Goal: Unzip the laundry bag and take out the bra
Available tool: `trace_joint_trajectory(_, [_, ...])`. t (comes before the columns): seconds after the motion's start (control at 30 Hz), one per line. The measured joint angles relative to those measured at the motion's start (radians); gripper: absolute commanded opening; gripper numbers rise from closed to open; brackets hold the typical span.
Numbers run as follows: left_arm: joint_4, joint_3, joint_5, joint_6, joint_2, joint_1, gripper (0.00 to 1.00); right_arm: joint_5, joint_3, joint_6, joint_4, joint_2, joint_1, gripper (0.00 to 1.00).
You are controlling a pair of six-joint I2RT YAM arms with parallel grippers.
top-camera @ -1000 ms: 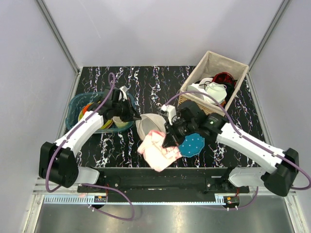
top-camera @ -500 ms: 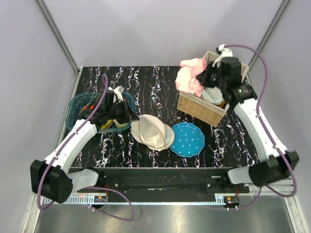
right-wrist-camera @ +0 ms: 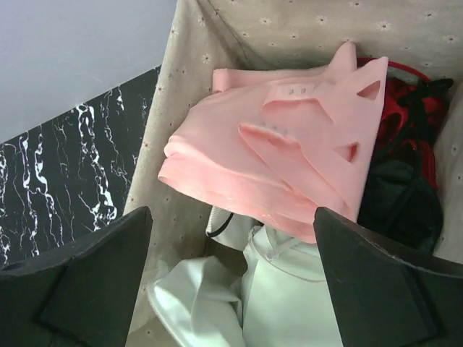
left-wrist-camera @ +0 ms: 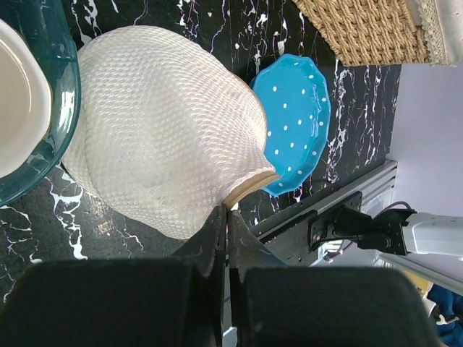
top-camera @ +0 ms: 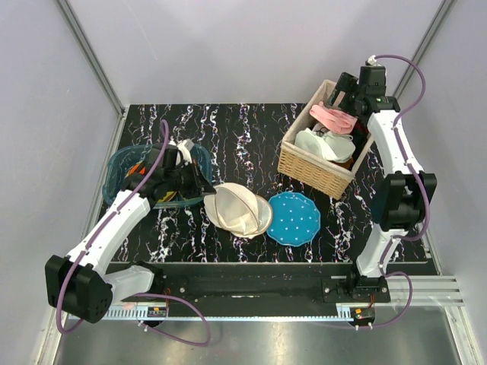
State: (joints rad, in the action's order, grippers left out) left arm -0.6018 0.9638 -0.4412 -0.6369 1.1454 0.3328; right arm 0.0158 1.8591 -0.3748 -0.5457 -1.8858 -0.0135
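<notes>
Bra (right-wrist-camera: 275,159) lying in wicker basket (top-camera: 316,171).
My R gripper (right-wrist-camera: 231,210) spread wide just above it; my L gripper (left-wrist-camera: 226,213) pinched tight on laundry bag (left-wrist-camera: 159,130) rim.

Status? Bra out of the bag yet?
Done: the bra lies in the wicker basket, out of the laundry bag; the right gripper hangs above it, fingers open. In hand: the left gripper, fingers shut, pinches the bag's rim. Left: probably just releasing the bag.

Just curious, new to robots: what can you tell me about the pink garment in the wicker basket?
The bra is salmon-pink soft fabric, folded over, with straps and hook holes showing. It lies at the far end of the basket atop white clothes, beside a red garment and a black one. Nothing grips it.
</notes>
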Motion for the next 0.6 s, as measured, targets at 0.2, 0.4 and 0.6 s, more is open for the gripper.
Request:
trace_joint_trajectory(0.2, [-0.002, 0.000, 0.023, 0.000, 0.000, 0.000, 0.03, 0.008, -0.164, -0.001, 0.005, 0.164, -0.009, 1.00])
trace_joint_trajectory(0.4, [-0.012, 0.006, 0.060, 0.010, 0.000, 0.000, 0.81, 0.048, -0.355, 0.006, -0.031, 0.422, -0.151, 1.00])
trace_joint_trajectory(0.6, [-0.061, 0.077, 0.096, 0.048, -0.004, 0.000, 0.93, 0.069, -0.488, 0.032, -0.102, 0.546, -0.363, 1.00])
